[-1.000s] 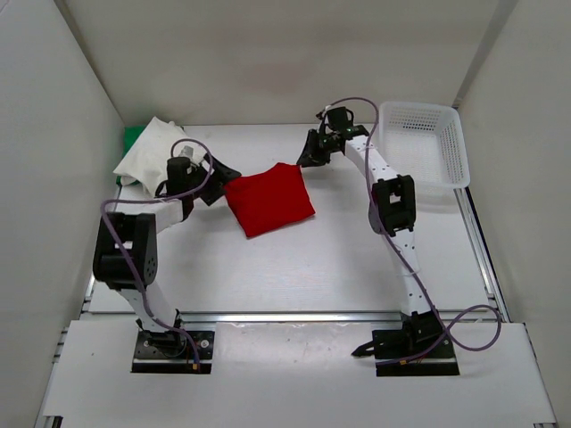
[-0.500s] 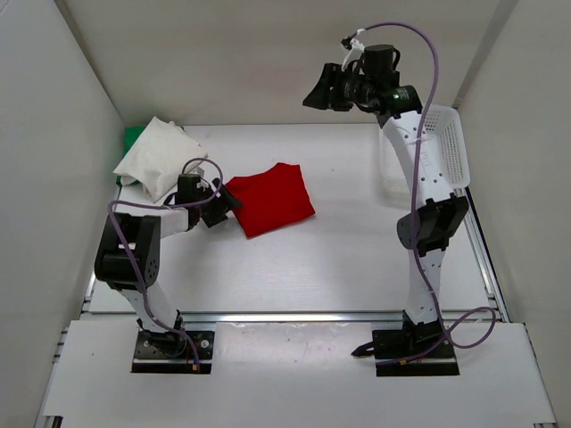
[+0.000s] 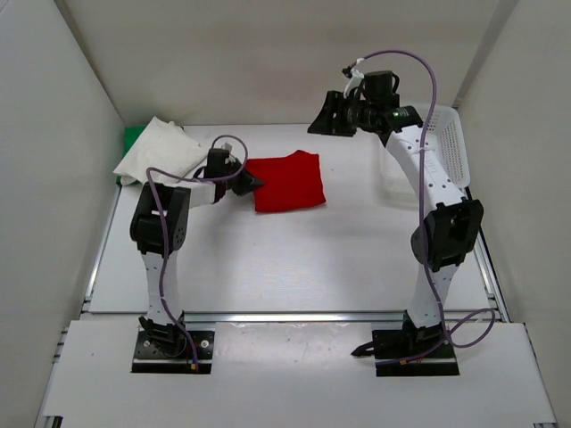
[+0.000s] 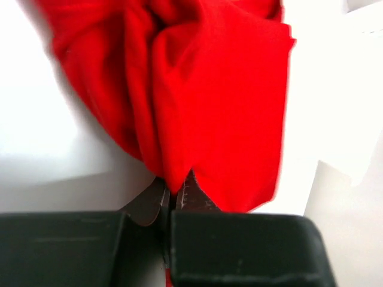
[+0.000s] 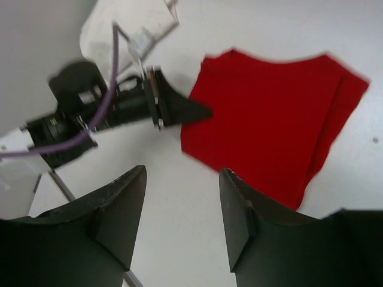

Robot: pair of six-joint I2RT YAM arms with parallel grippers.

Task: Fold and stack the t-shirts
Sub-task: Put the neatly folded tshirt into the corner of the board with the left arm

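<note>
From left wrist view: left claw (image 4: 176,191) tight on red t-shirt (image 4: 221,107); right claw (image 5: 182,179) agape, empty.

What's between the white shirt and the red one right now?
The left gripper, shut on the red shirt's edge, fills that gap; the top view shows it.

The folded shirt (image 3: 287,182) lies mid-table (image 3: 294,259), the left gripper (image 3: 257,183) clamped on its left edge. In the far-left corner an upper shirt (image 3: 156,156) lies on a lower shirt (image 3: 132,136) (mostly hidden). The basket (image 3: 449,147) stands far right.
</note>
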